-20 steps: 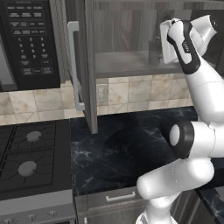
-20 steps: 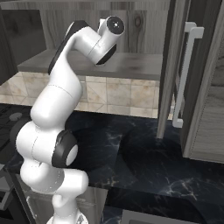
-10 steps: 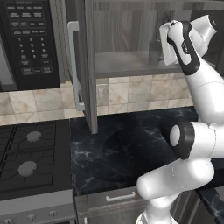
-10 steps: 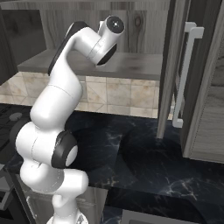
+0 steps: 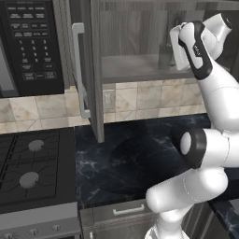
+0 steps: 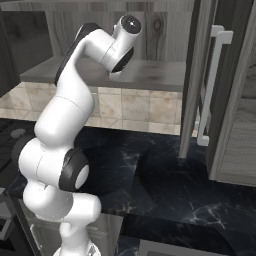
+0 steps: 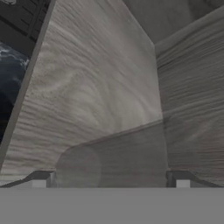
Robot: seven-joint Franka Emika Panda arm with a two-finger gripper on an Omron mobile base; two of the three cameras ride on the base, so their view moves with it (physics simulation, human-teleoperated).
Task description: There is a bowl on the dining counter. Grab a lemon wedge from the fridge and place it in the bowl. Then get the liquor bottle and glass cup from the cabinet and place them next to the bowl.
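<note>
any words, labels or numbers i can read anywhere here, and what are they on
None can be read.
Black microwave keypad: rows of small white button markings, too small and blurred to read.
Dark grey wood-grain wall cabinet, black marbled worktop, beige wall tiles, black stove: no text.

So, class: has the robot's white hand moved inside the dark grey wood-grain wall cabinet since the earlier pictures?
Yes, slightly. In the left base view the hand has edged leftward along the cabinet shelf, toward the open door's silver bar handle.
</note>
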